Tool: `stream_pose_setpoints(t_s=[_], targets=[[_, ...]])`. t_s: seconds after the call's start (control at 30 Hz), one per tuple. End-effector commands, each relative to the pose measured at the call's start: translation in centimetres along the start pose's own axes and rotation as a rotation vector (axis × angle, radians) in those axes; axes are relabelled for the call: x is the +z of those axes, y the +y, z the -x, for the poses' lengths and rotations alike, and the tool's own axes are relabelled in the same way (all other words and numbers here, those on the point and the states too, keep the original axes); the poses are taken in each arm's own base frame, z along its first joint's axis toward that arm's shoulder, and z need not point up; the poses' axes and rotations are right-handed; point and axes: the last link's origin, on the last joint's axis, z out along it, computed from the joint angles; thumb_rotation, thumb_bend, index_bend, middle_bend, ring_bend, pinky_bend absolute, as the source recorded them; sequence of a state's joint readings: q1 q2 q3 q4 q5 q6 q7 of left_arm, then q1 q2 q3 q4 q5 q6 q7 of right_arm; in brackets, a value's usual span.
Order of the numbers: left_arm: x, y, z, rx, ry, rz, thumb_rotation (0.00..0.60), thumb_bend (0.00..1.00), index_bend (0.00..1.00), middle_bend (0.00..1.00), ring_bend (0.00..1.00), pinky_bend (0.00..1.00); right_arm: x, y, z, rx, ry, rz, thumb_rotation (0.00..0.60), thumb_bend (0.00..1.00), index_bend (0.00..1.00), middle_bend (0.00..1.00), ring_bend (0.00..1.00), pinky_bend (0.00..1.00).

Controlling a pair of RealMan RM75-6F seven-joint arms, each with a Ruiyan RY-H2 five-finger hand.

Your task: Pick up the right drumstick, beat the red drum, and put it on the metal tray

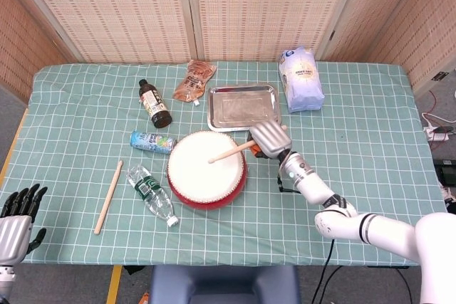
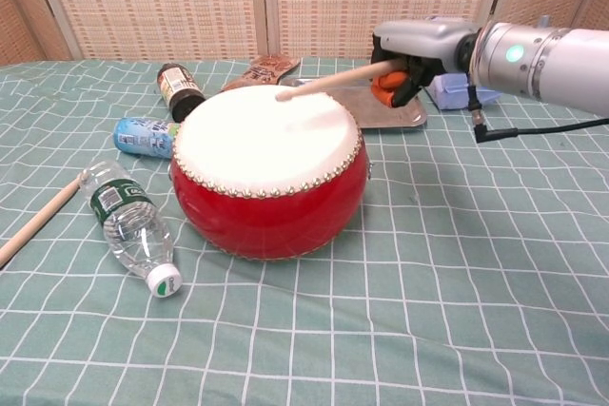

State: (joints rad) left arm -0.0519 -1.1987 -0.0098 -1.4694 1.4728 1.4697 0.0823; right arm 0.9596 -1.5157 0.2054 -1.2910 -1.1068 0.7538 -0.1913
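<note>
One stick in our right hand [image 2: 411, 52], fingers wrapped round butt end; tip of drumstick [image 2: 328, 81] hovers just above red drum [image 2: 271, 178] skin, left of hand. Metal tray [image 1: 242, 107] just behind hand. Risk we judge: loose grip, stick slips or rebounds; careless swing clips tray rim. Left hand [image 1: 16, 222] empty, fingers apart, far left.

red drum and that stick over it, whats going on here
The right hand holds a drumstick with its tip just above the white skin of the red drum, mid-beat. The metal tray behind the drum has nothing on it yet. The left hand hangs idle off the table's near left corner, holding nothing. A second drumstick lies on the cloth.
</note>
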Motion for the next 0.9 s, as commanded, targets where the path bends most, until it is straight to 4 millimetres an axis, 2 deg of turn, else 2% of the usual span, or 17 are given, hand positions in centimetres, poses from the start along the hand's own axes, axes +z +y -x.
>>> stream_pose_setpoints(t_s=[0.03, 0.13, 0.23, 0.33, 0.47, 0.73, 0.8, 0.9], targets=[[0.0, 0.0, 0.0, -0.001, 0.001, 0.001, 0.600, 0.28, 0.00, 0.00, 0.00, 0.03, 0.3, -0.1, 1.4, -0.116, -0.057, 0.013, 0.600, 1.00, 1.00, 1.00, 1.00, 1.00], [0.1, 0.1, -0.1, -0.002, 0.005, 0.004, 0.600, 0.28, 0.00, 0.00, 0.00, 0.03, 0.0, -0.9, -0.1, 0.088, 0.028, 0.008, 0.600, 1.00, 1.00, 1.00, 1.00, 1.00], [0.1, 0.2, -0.2, -0.004, 0.011, 0.010, 0.600, 0.28, 0.00, 0.00, 0.00, 0.03, -0.3, -0.9, -1.5, 0.204, 0.121, -0.017, 0.600, 1.00, 1.00, 1.00, 1.00, 1.00], [0.3, 0.4, -0.3, -0.010, 0.026, 0.021, 0.600, 0.28, 0.00, 0.00, 0.00, 0.03, -0.6, -0.5, -2.0, 0.271, 0.154, -0.032, 0.600, 1.00, 1.00, 1.00, 1.00, 1.00], [0.3, 0.5, -0.4, -0.012, 0.035, 0.027, 0.600, 0.28, 0.00, 0.00, 0.00, 0.03, -0.5, 0.0, -1.1, 0.206, 0.089, -0.026, 0.600, 1.00, 1.00, 1.00, 1.00, 1.00], [0.3, 0.6, -0.5, -0.017, 0.044, 0.025, 0.600, 0.28, 0.00, 0.00, 0.00, 0.03, -0.1, 0.6, 1.7, -0.092, -0.083, 0.007, 0.600, 1.00, 1.00, 1.00, 1.00, 1.00], [0.4, 0.6, -0.5, -0.019, 0.058, 0.022, 0.600, 0.28, 0.00, 0.00, 0.00, 0.03, -0.1, 0.4, 1.3, -0.062, -0.052, 0.024, 0.600, 1.00, 1.00, 1.00, 1.00, 1.00], [0.4, 0.5, -0.6, -0.024, 0.081, 0.013, 0.600, 0.28, 0.00, 0.00, 0.00, 0.03, -0.3, -0.4, -0.2, 0.119, 0.058, 0.023, 0.600, 1.00, 1.00, 1.00, 1.00, 1.00]])
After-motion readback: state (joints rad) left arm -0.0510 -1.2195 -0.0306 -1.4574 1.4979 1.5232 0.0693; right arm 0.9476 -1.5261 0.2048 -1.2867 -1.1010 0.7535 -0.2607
